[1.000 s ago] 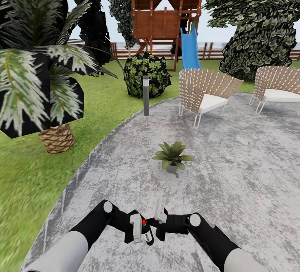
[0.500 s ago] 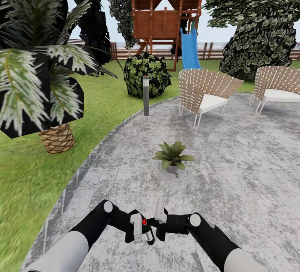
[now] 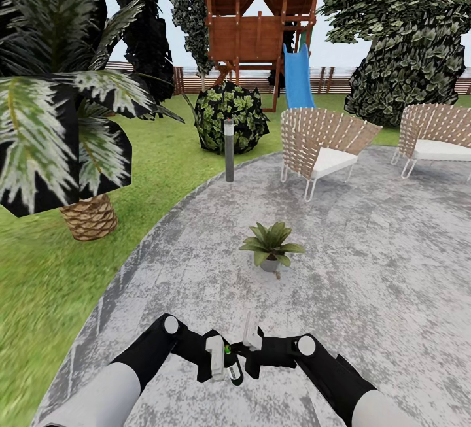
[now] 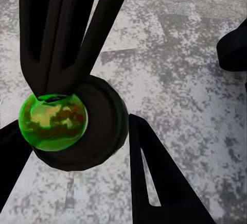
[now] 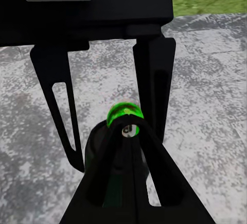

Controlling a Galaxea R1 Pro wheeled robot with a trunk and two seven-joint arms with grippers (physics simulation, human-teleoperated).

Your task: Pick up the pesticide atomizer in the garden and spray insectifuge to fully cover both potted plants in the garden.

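The pesticide atomizer (image 3: 231,369) sits low in the head view, between the two grippers held close together in front of the robot, above the grey paved patio (image 3: 366,270). It is a slim dark bottle with a rounded shoulder and a small green-lit top (image 4: 51,122). In the right wrist view the right gripper (image 5: 126,147) has its two dark fingers (image 5: 103,177) converging on the bottle's body just below the lit top, so its jaws stand narrow and appear to be holding the atomizer. The left gripper (image 3: 216,358) is right beside the bottle, touching or nearly so; in its wrist view a dark finger (image 4: 159,177) lies alongside the shoulder, but whether its jaws are closed on the bottle or merely flank it I cannot tell. I judge the bottle to be light and rigid — a smooth, round body that could twist or slip in a two-finger pinch if taken near the tapering shoulder. The straight middle of the body is the safer place to hold, leaving the top and its outlet free and pointed forward. One potted plant (image 3: 271,245), a small rosette of pointed green leaves in a grey pot, stands on the paving ahead of the arms — well apart from the bottle, so the spray would likely need a closer approach to cover it.
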